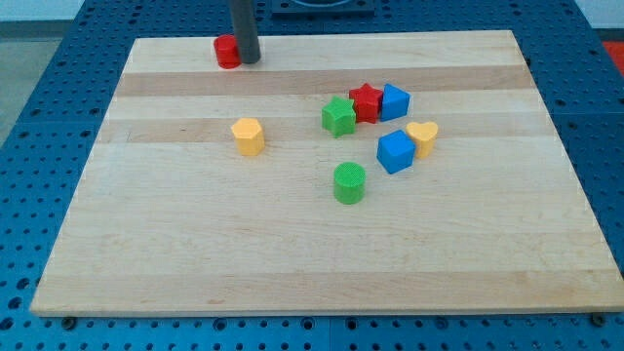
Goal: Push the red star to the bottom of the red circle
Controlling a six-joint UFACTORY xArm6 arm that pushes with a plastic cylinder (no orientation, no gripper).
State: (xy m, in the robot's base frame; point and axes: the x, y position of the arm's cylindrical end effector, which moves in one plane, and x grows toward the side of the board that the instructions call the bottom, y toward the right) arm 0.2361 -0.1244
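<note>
The red star (366,100) lies right of the board's middle, wedged between a green star (338,116) on its left and a blue block (394,101) on its right. The red circle (226,51) sits near the view's top edge of the board, left of centre. My tip (250,59) is at the red circle's right side, touching or nearly touching it, far up and left of the red star.
A yellow block (248,136) lies left of centre. A green cylinder (349,182) sits near the middle. A blue cube (395,151) and a yellow heart (423,137) touch each other on the right. The wooden board (146,253) lies on a blue perforated table.
</note>
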